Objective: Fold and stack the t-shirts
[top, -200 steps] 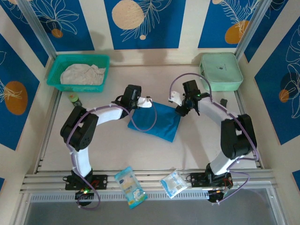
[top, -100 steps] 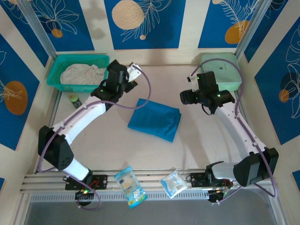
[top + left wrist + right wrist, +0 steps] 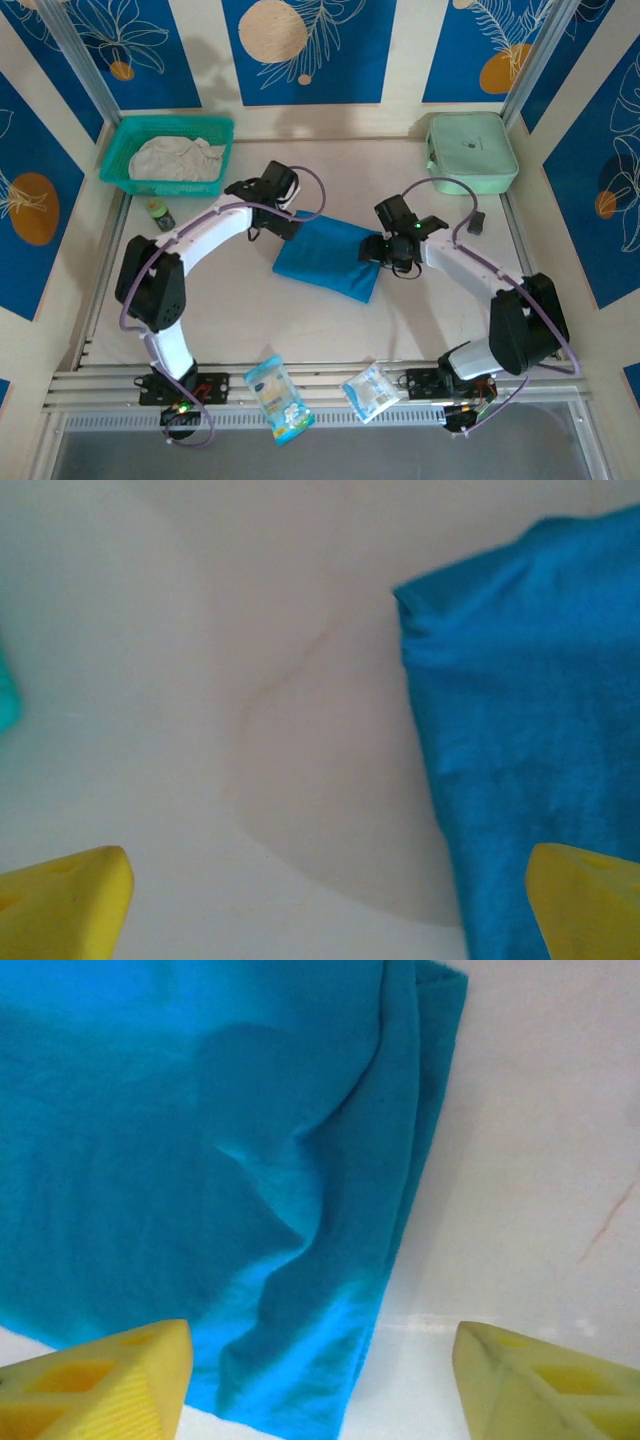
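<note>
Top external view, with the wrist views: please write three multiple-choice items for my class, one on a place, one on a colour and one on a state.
1. Where does the off-white t-shirt lie?
A. in the teal basket
B. on the green case
C. between the arms' bases

2. What colour is the folded t-shirt on the table?
A. red
B. teal-blue
C. yellow

3. How does the left gripper stand?
A. shut on cloth
B. open, holding nothing
C. shut on a bottle

Answers:
1 A: the pale cloth is heaped inside the basket at the far left corner.
2 B: the top and wrist views both show it teal-blue.
3 B: the left wrist view shows its yellow fingertips far apart, gripping nothing.
</note>
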Robot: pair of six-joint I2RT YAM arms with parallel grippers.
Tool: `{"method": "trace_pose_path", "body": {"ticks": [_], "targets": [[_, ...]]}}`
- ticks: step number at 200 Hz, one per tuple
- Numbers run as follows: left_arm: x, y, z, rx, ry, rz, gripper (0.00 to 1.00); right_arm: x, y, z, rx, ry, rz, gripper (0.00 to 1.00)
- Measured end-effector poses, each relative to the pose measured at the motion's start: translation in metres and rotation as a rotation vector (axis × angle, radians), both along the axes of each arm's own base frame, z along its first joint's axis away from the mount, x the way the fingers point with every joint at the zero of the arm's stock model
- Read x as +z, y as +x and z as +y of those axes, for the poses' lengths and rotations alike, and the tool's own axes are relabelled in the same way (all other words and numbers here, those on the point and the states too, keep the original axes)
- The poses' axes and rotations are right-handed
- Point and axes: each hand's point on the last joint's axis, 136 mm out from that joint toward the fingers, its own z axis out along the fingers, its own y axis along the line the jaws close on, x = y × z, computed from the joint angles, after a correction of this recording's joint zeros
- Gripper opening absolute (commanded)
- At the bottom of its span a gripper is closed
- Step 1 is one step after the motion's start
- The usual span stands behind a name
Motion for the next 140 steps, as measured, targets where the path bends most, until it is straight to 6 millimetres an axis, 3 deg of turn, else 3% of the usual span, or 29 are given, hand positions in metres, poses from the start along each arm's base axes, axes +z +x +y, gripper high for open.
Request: {"method": "trace_pose_path", "body": {"ticks": [44,82,118,140], "targets": [[-0.043,-0.004,-0.019,0.023,-0.076,0.117,0.9,-0.023,-0.003,0.007,-0.041,-0.021,0.065,0.52],[-0.077,-0.015,-0.026,0.026,-0.106,0.21,0.84,-0.043,-0.009,0.004,-0.064,-0.045,0.115,0.47],[-0.097,-0.026,-0.034,0.027,-0.123,0.265,0.73,-0.061,-0.008,0.007,-0.065,-0.056,0.148,0.44],[-0.099,-0.029,-0.042,0.02,-0.138,0.271,0.63,-0.072,-0.008,0.008,-0.068,-0.061,0.173,0.39]]}}
